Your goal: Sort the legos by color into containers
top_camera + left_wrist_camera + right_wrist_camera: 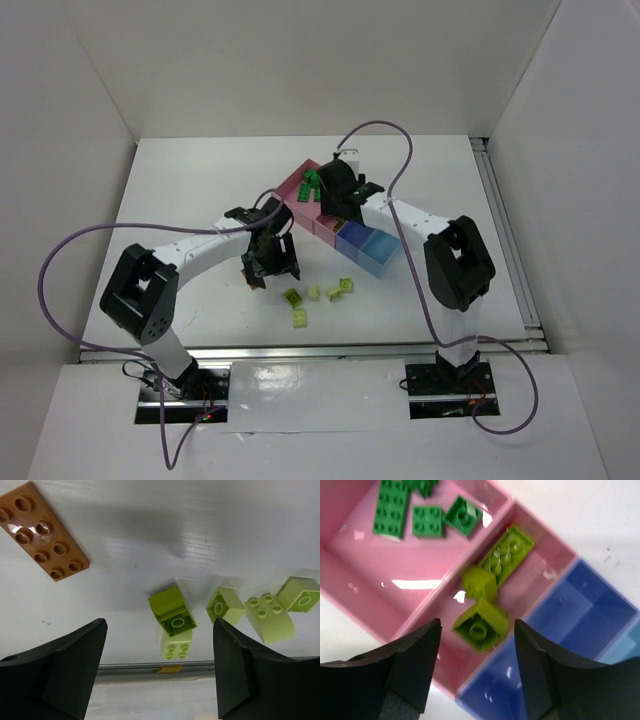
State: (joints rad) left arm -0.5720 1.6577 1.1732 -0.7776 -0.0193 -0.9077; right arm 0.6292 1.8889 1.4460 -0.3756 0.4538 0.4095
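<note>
My right gripper (477, 624) hangs open over the second pink container (542, 572). A lime lego (481, 625) lies loose and blurred between the fingers, touching neither. Two more lime legos (507, 555) rest in that container. Dark green legos (392, 512) lie in the first pink container (380, 565). My left gripper (160, 625) is open above the table with nothing in it. Below and beyond it sit several lime legos (172, 611) and, at the upper left, an orange-brown plate (42, 530). The top view shows the lime legos (300, 319) in front of the containers (297, 183).
The periwinkle blue bin (570, 620) and the light blue bin (630, 647) hold nothing that I can see. A metal rail (150, 667) runs along the table's near edge just in front of the lime bricks. White walls enclose the table (200, 180) on three sides.
</note>
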